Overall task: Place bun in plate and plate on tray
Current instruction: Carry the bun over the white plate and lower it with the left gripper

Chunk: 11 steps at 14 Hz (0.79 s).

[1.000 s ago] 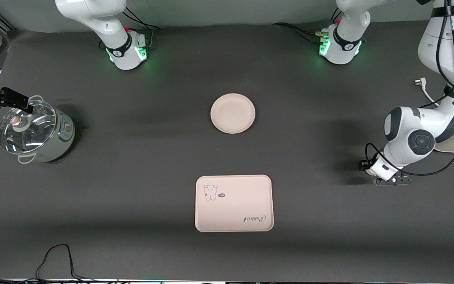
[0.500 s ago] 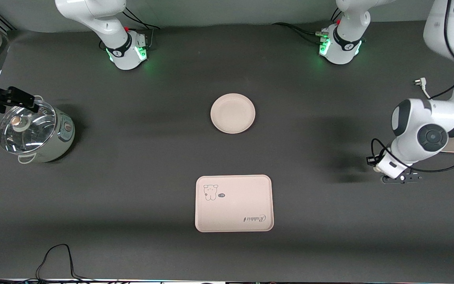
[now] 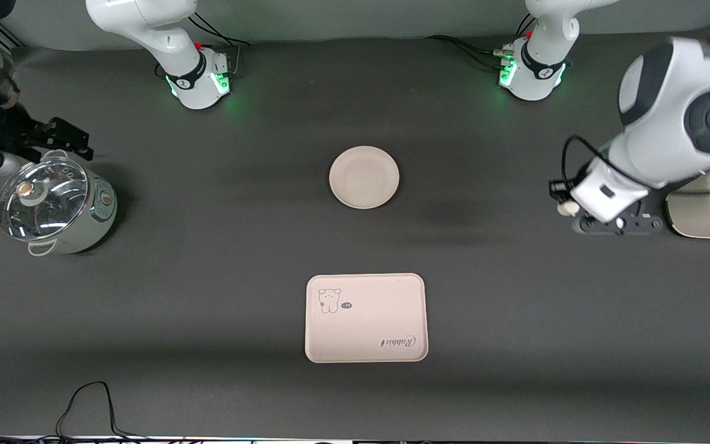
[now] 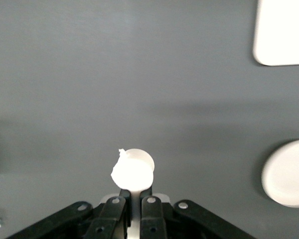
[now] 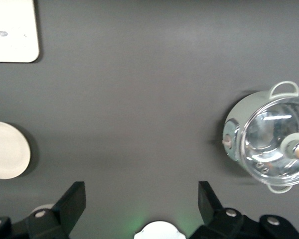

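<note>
From the front, the round cream plate (image 3: pixel 364 177) sits mid-bench, the cream rectangular rabbit-print tray (image 3: pixel 365 317) nearer the camera; the left end effector (image 3: pixel 615 224) hangs over the dark bench (image 3: pixel 207 277) at its own arm's end, the right end effector (image 3: pixel 53 139) above a lidded pale-green pot (image 3: pixel 53 206). The left wrist view shows the small off-white bun (image 4: pixel 132 170) clamped in its fingers. The right wrist view shows its fingers (image 5: pixel 72 201) wide apart

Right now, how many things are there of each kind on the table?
Buns: 1, the bun held in the left gripper
Plates: 1, the plate
Trays: 1, the tray
Pots: 1, the pot
Toasters: 1, the toaster
Total: 5
</note>
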{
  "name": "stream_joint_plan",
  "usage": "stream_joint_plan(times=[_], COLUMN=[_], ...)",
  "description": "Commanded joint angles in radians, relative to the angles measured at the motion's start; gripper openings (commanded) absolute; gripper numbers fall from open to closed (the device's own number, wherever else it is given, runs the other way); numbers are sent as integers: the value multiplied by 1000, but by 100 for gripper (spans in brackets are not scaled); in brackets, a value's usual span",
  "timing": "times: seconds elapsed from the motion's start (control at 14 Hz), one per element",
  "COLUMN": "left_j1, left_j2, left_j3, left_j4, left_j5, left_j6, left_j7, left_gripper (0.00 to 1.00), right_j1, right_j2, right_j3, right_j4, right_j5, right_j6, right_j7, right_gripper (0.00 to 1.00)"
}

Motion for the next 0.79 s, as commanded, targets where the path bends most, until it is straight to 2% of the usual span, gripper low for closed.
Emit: stream_joint_plan(times=[0.0,0.14,0.36,0.57,0.71], left_j1=[0,-15,-183,-369,-430], left_j2=[23,40,147,335,457], left_j3=[-134,-248,-260,-259,-259], left_j4=[63,53,37,39,37], left_j5=[-45,-41,17,267,416], left_j6=[-54,15,159,289,369], left_j7=[-209,-389,-590,-889,-1024], left_gripper=[0,0,0,0,0], right_j1=[105,157,206,228,261], right_j2=[-123,-175,-226,-254,-258], right_j3=[-4,-4,-4,2,2], right_j4=[-117,-165,-218,-261,-286], right_j5=[9,9,9,12,18], right_j6=[11,11,19,28,51], right_j7=[114,153,183,193,249], right_gripper=[100,100,100,100,100])
